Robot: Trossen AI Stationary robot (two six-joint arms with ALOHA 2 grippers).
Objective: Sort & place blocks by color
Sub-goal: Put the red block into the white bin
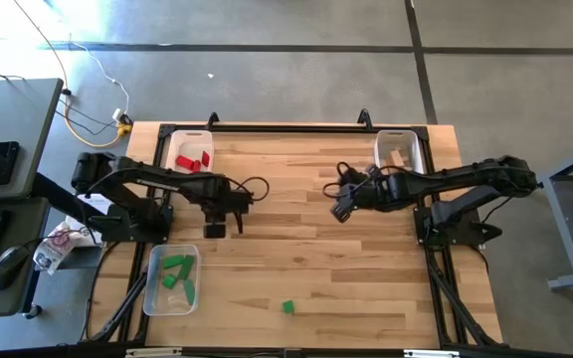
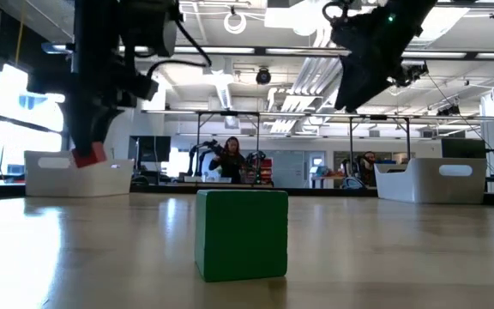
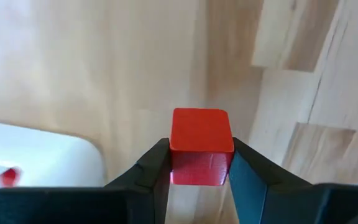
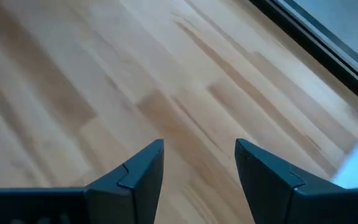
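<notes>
Nearest to the table's front edge, at about 6 o'clock from the middle of the table, one green block (image 1: 287, 307) stands alone on the wooden table (image 1: 306, 268); in the low view this same block (image 2: 241, 234) fills the foreground. Toward 8 o'clock, near the front left corner, a clear tray (image 1: 154, 295) holds several green blocks (image 1: 178, 275). Farther in, toward 9 o'clock, the left gripper (image 1: 224, 225) hangs above the bare wood, and its two fingers are closed on a red block (image 3: 201, 147), which is pinched between them and does not touch the table; the low view shows this red block (image 2: 88, 155) lifted in the air. Toward 3 o'clock of the middle, the right gripper (image 1: 340, 210) hovers over the table, its fingers (image 4: 138, 169) are spread apart and nothing is between them. At the far edge, toward 11 o'clock, a white tray (image 1: 175, 146) holds red blocks (image 1: 193, 161). Toward 1 o'clock, at the far right, another white tray (image 1: 413, 145) contains light wood blocks (image 1: 397, 156).
</notes>
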